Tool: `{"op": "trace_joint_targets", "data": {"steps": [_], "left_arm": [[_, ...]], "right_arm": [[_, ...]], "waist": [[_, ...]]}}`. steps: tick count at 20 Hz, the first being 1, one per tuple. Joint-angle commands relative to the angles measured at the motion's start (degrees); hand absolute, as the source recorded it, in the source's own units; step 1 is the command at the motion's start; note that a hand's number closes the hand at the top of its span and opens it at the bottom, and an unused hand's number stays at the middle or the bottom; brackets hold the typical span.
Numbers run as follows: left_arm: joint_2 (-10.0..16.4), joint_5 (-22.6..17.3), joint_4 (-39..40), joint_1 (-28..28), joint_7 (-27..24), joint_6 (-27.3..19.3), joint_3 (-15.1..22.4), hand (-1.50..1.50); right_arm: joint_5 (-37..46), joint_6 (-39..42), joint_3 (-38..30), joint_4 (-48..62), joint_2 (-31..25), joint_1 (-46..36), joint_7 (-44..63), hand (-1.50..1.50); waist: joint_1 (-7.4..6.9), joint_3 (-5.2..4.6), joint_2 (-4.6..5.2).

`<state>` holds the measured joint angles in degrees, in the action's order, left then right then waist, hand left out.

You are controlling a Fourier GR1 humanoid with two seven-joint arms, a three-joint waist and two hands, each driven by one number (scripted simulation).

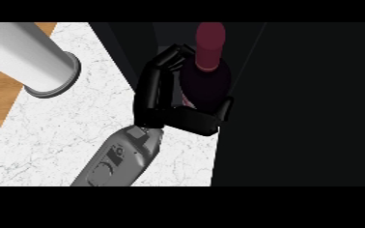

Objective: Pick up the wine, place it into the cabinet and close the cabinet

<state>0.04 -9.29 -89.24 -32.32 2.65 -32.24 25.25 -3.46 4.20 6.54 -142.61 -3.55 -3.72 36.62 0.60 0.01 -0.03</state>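
Placement is judged nearly reached: the dark glass wine bottle with a maroon capped neck [208,77] is seen at upper centre of the frame, against the black cabinet [299,101]. It is grasped by the black left hand [153,94], with fingers and thumb curled round its body. Release and closing are left. The bottle looks upright and round-shouldered.
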Motion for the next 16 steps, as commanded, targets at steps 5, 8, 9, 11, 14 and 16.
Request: {"op": "trace_joint_targets", "data": {"steps": [5, 8, 9, 11, 14, 16], "left_arm": [[-0.04, -5.7, 6.42, 0.44, -7.76, -3.95, 2.41, 1.5], [-0.04, -10.86, 10.42, -4.24, -9.94, -5.65, 2.22, 1.5], [-0.04, -10.27, 8.03, 2.38, -13.72, -4.71, 3.84, 1.5], [-0.04, -9.85, 6.93, 1.32, -10.76, -5.19, 2.78, 1.5], [-0.04, -10.14, 13.36, 1.01, -16.83, -1.93, 1.07, 1.5], [-0.04, -8.63, 12.6, 2.63, -14.93, -2.2, 2.72, 1.5]], "right_arm": [[-5.88, 0.81, -5.07, -6.73, -2.47, -0.58, 4.5, -1.5], [-4.71, 1.42, -1.47, -5.84, -0.7, 2.11, 2.25, -1.5], [-4.88, 0.76, -2.55, -4.64, -0.62, -0.13, 2.29, -1.5], [-2.77, 0.12, -0.3, -8.43, 0.38, 2.85, 3.49, -1.5], [-2.37, 1.97, -0.11, -7.54, 0.43, 5.88, -0.38, -1.5], [-2.95, 1.77, -0.95, -6.13, 0.43, 3.74, 0.08, -1.5]], "waist": [[0.16, -0.01, 0.04], [0.56, -0.01, 0.1], [0.15, -0.02, 0.07], [0.1, -0.01, -0.06], [0.3, 0.0, 0.03], [-0.05, 0.0, -0.01]]}}
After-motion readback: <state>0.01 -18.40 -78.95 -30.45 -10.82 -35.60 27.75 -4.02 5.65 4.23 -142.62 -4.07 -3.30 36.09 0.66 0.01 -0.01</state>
